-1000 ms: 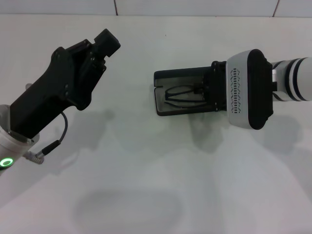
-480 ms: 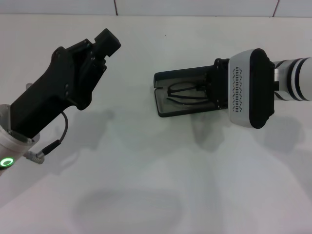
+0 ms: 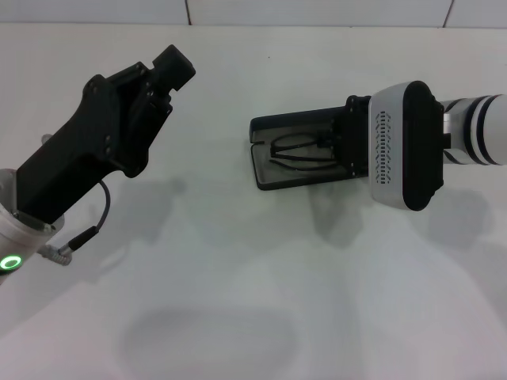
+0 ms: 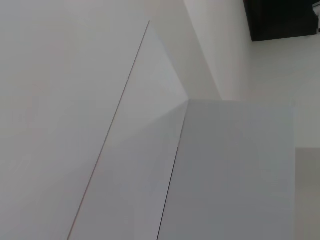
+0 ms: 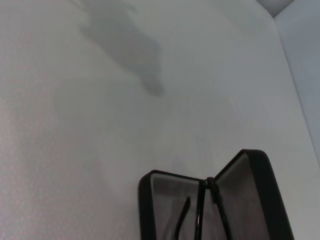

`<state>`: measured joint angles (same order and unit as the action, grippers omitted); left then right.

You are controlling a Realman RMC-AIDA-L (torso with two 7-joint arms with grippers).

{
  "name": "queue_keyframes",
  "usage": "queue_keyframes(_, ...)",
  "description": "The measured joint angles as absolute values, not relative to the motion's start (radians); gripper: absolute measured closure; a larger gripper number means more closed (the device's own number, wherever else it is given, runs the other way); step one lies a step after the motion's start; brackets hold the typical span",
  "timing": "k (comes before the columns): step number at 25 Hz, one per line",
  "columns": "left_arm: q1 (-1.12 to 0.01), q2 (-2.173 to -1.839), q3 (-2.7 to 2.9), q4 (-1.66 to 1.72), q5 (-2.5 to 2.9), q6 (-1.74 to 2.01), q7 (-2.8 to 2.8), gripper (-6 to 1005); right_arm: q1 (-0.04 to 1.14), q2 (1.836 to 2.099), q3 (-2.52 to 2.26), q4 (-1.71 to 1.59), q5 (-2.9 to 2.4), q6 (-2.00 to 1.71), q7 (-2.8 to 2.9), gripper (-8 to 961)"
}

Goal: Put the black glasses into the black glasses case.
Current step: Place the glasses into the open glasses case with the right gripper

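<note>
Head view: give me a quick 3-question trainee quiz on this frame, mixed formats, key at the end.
1. True or false: the black glasses case is shut.
2. Where do the black glasses show? A) on the bare table B) inside the open case C) in the left hand
3. Fill in: the ____ hand is at the case.

Key:
1. False. It lies open, its lid raised along the far edge.
2. B. The frame shows inside it, partly hidden by the right hand.
3. Right. The left hand is raised well apart on the robot's left, nothing in it.
</note>
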<state>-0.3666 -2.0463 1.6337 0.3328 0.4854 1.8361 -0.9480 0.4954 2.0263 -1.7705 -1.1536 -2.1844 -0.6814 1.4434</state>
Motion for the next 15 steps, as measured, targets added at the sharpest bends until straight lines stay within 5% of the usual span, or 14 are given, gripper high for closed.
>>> queue_keyframes(15,-0.365,-2.046,1.634,0.333,0.485,1.836,-0.948,955,0.477,2.027,-1.77,-1.166,-2.173,-0.687,1.454,790)
